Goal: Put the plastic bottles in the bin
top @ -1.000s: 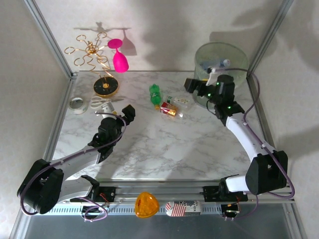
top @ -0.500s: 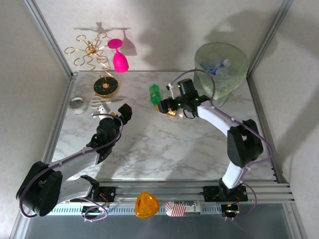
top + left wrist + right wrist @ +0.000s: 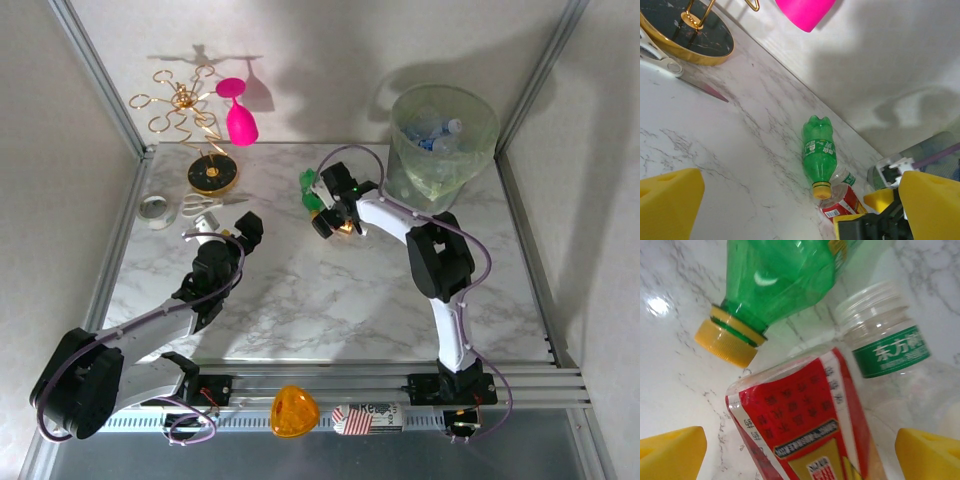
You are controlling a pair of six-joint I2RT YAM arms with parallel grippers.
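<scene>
Three bottles on table, mid-back, touching in cluster: green bottle (image 3: 311,188), red-labelled bottle (image 3: 805,410), clear bottle (image 3: 885,340). Right hand (image 3: 328,212), second ago at bin (image 3: 475,150), now low over cluster, pads wide either side of red-labelled bottle, nothing gripped. Left hand (image 3: 250,228) wide, empty, barely moved. Bin holds blue-capped bottles (image 3: 437,130). Right wrist view gives clear bottle's green label band; from above, arm overlaps that spot.
</scene>
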